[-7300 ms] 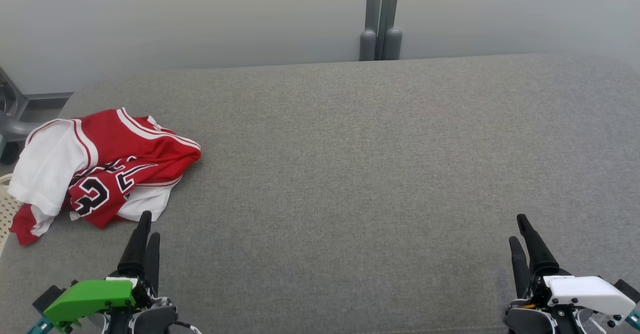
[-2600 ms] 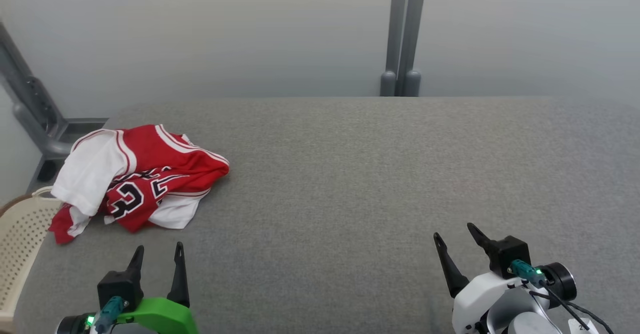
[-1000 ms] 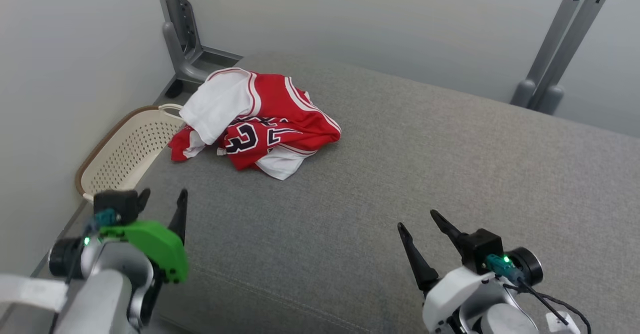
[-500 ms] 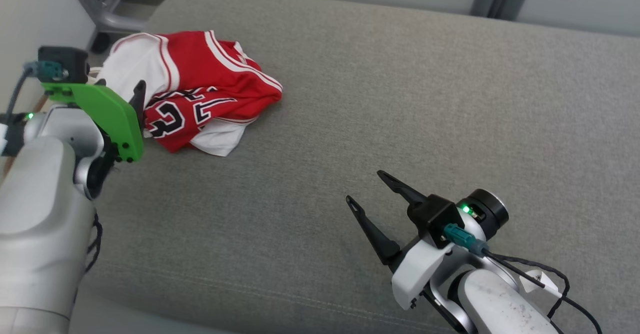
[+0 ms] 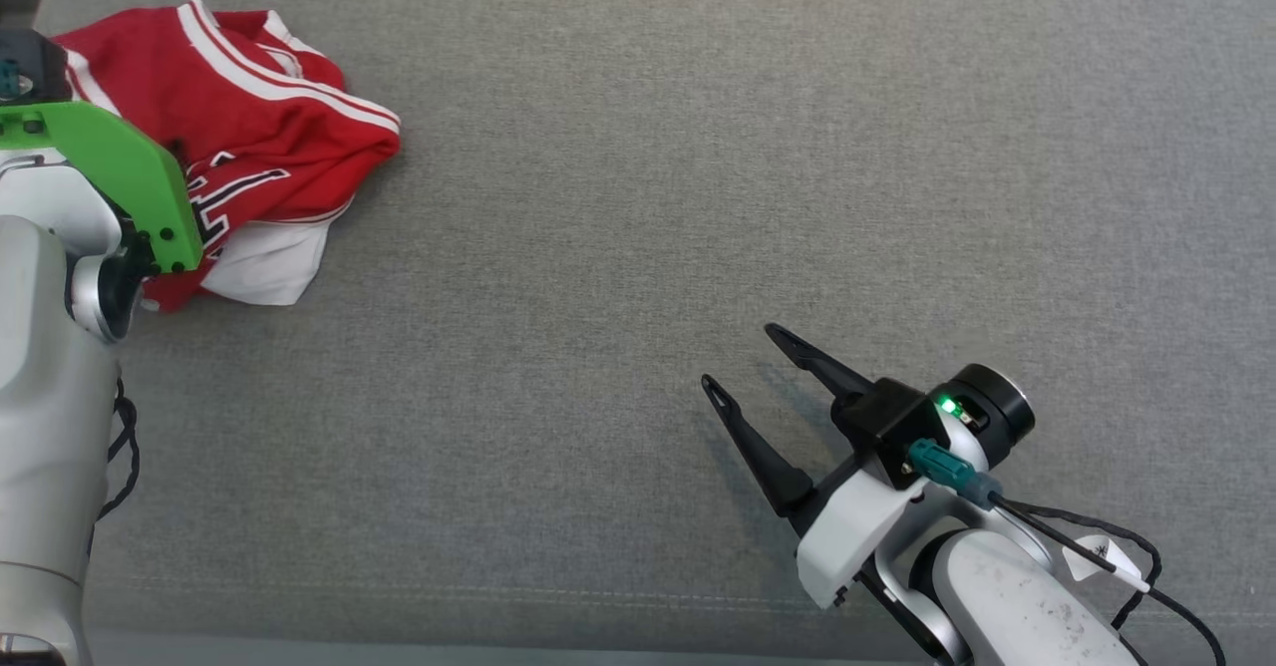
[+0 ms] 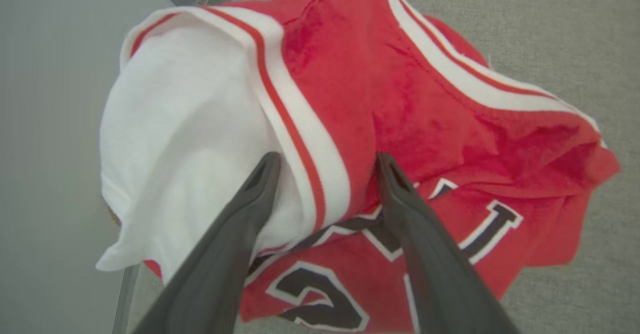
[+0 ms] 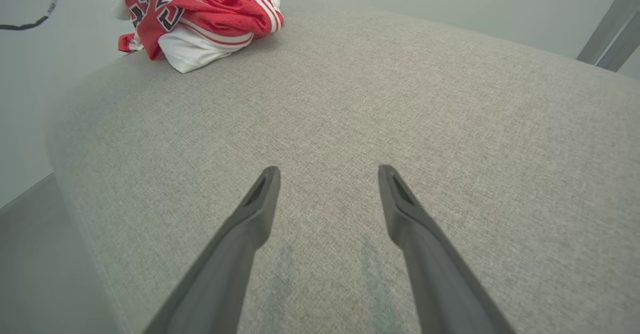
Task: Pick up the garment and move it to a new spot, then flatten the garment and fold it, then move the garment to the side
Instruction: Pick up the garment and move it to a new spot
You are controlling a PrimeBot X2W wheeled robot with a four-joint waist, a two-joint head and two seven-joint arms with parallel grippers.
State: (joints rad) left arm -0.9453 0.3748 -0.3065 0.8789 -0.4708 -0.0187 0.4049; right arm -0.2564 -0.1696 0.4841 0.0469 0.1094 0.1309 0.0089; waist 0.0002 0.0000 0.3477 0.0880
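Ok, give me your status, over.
Left end effector open, straddling the jersey. Right end effector open over bare cushion. Jersey crumpled, not yet lifted. No obstruction seen.

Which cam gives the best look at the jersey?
Left wrist view: the jersey sits close and large, trim and lettering clear, with the open left gripper straddling a fold. Head view has it at the upper left, partly behind the green cover. Right wrist view has it small, far off.
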